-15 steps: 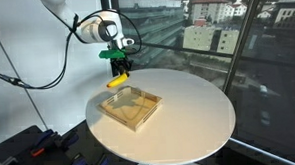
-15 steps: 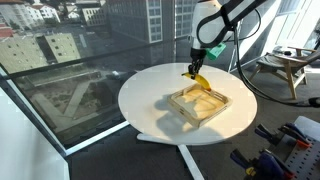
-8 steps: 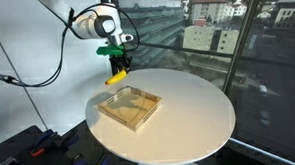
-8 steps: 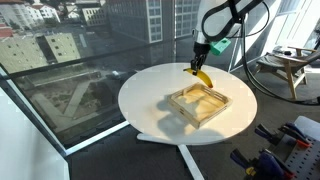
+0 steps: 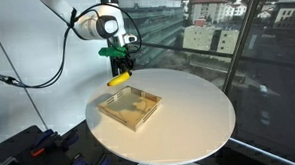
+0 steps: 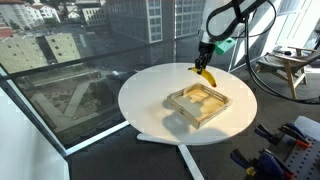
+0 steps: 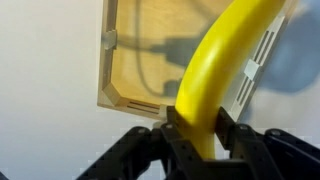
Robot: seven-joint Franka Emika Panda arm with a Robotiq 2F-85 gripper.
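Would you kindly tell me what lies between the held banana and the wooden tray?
Nothing: in an exterior view the stretch between the banana and the tray is bare.

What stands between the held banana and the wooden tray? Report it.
Nothing visible. The pincer is shut on the banana, which hangs in the air near the rim of the wooden tray; only open air separates them.

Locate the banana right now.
In an exterior view the banana hangs clamped in the tool, above the round table, at the corner of the wooden tray nearest the arm.
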